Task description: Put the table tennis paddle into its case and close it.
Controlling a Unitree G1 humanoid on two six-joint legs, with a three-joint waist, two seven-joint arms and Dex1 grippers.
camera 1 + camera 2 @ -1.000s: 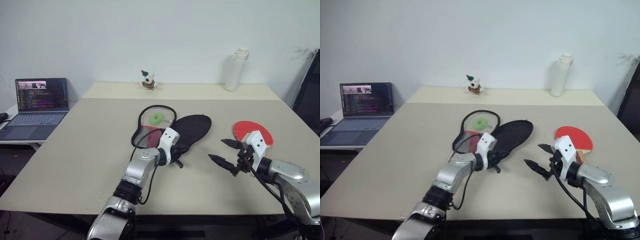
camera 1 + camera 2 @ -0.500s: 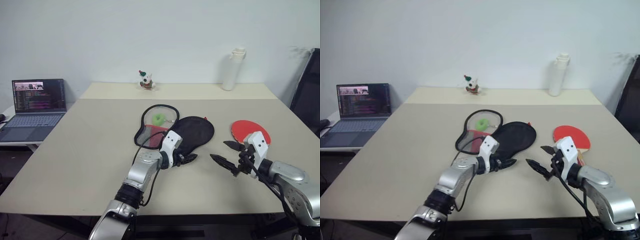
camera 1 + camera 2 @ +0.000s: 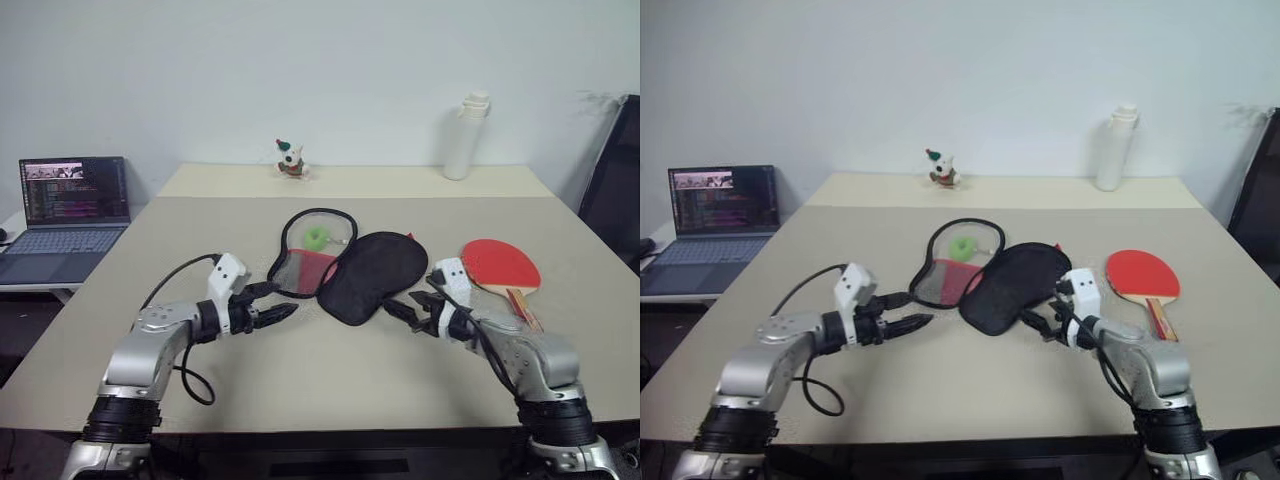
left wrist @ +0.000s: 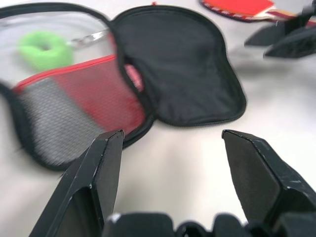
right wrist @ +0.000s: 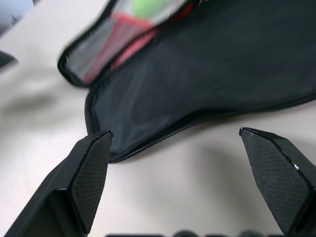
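A laptop [image 3: 68, 205] sits open beside the table [image 3: 180, 250], with a small figurine [image 3: 290, 159] and white bottle [image 3: 465, 137] at its far edge

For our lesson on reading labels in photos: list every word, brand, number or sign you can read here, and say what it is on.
None can be read.
Laptop screen: lines of text, too small to read.
Case: no legible logo or print.
Paddle: no readable marking.
White bottle: no label to be seen.
Small figurine: no text.
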